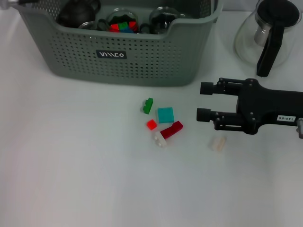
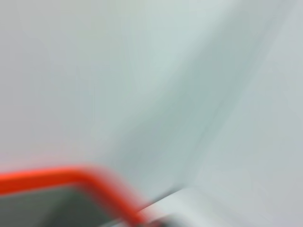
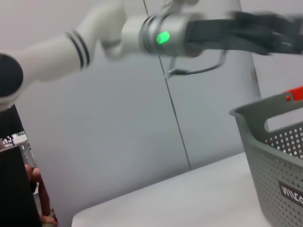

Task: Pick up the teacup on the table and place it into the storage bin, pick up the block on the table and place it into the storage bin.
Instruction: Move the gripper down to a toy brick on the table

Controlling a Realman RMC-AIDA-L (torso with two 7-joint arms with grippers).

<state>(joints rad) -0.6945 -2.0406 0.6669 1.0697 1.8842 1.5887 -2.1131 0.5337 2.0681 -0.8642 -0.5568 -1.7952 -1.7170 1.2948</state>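
Right gripper [image 1: 204, 101], jaws wide and empty, hovers beside the blocks [image 1: 161, 123] before the bin [image 1: 132, 61]; closing may scatter the crowded pieces.

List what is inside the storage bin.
Inside the storage bin: a dark teapot, a glass cup holding red, green and blue blocks, and another glass cup. The front wall hides the bin's floor and whatever lies lower down.

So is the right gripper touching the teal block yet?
Apart. The head view shows bare white table between the right gripper and the teal block; its open fingers point toward the blocks without reaching them.
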